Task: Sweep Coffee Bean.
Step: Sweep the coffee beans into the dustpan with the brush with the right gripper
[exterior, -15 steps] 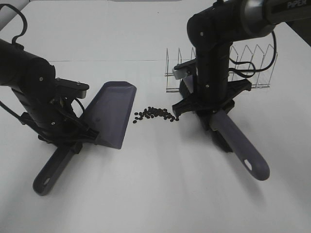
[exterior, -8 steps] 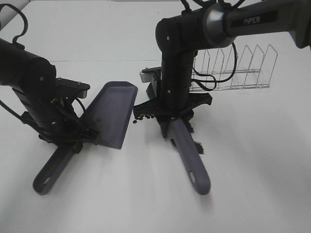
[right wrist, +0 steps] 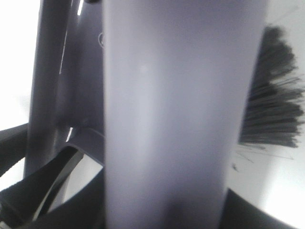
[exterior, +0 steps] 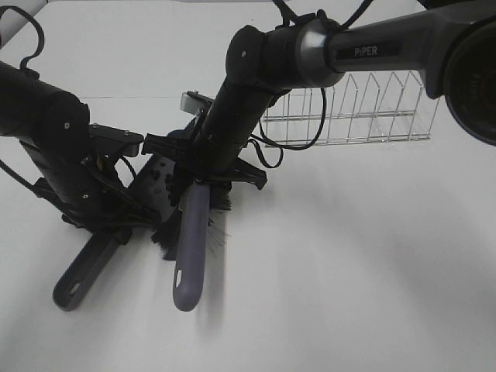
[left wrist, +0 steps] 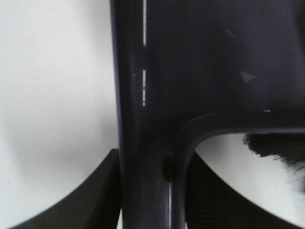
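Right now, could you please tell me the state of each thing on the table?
Left pincer, shut on the dustpan handle.
Right pincer, shut on the brush handle.
Dustpan, resting on the table.
Brush, bristles down at the dustpan's blade.
Coffee beans, a few on the dustpan, others hidden.
Wire rack, upright, empty.

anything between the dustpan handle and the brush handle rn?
Exterior high view: between the dustpan handle and brush handle, black bristles fill the upper end. Toward the free ends there is only bare table.
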